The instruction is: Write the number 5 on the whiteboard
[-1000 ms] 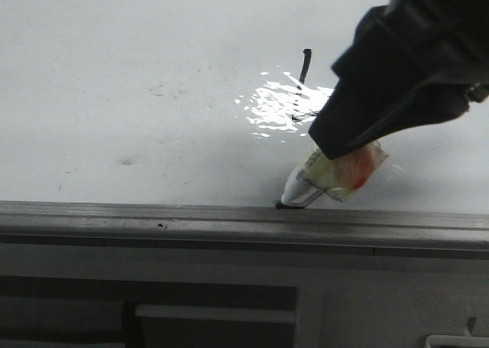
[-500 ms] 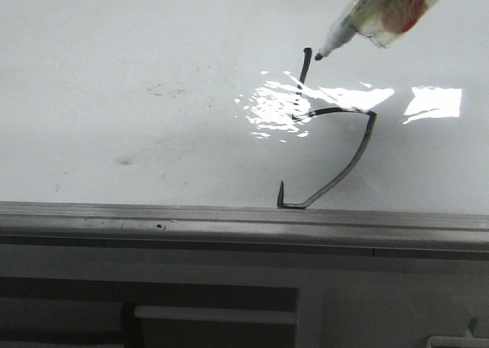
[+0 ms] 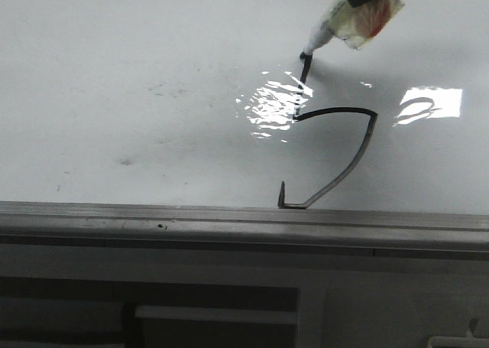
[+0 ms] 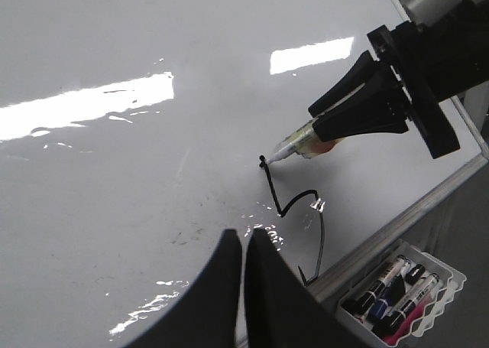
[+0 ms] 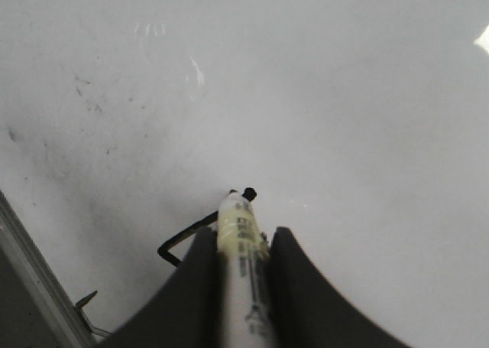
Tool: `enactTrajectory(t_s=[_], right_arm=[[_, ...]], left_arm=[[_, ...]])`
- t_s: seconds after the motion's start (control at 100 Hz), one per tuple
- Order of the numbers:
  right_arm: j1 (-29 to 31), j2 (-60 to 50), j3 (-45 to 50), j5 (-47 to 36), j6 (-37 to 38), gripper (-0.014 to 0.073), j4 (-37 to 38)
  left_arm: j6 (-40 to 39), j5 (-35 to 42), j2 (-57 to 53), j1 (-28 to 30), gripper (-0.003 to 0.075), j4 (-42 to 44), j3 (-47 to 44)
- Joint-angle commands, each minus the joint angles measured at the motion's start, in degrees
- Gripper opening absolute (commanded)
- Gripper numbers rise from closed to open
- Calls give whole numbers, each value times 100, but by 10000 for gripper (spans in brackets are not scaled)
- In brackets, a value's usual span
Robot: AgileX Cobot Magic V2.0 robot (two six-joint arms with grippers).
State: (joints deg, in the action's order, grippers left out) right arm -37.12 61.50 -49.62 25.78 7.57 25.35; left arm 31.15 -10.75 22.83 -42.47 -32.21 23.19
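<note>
While the stem, belly and hook of the number 5 (image 3: 336, 145) already stand on the whiteboard (image 3: 137, 73) near its front frame, we — right gripper (image 4: 325, 125) clamped on the marker (image 3: 340, 25) — rest its tip at the stem's head; only the top stroke seems left. Left gripper (image 4: 244, 245): fingers together, empty.

The right gripper (image 5: 243, 245) closes its two dark jaws on a marker (image 5: 243, 256), one on each side of the pale barrel, which bears small dark print. The marker's black tip (image 5: 248, 193) touches the whiteboard (image 5: 344, 95), a broad glossy white surface. Just beside the jaws, a thin black stroke of the number 5 (image 5: 183, 237) runs out from under the marker barrel and bends at its end. Faint grey smudges (image 5: 88, 92) speckle the board well apart from the tip. The board's grey frame edge (image 5: 34, 275) crosses one corner, with a small dark hooked mark beside it.
</note>
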Motion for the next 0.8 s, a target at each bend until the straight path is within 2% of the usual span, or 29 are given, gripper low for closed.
enactTrajectory(t_s=[0.0,0.21,0.41,0.65,0.79], right_arm=[[35,-24,-175,-281,-13,-63,62],[35,-24,-175,218,-13,-63,73],[49,-24,-175,335,-13,-63,120],[642,-168,-175,852,387,-63,270],[753,-256,-175,933,387,-63,270]], left_arm=[[-58,390,26,23,-20,-99,149],[-58,390,26,23,-20,-99,149],[-58,390,26,23,-20,-99,149],[-58,390,26,23,-20,-99,149],[-58,390,26,23,-20,-99,149]])
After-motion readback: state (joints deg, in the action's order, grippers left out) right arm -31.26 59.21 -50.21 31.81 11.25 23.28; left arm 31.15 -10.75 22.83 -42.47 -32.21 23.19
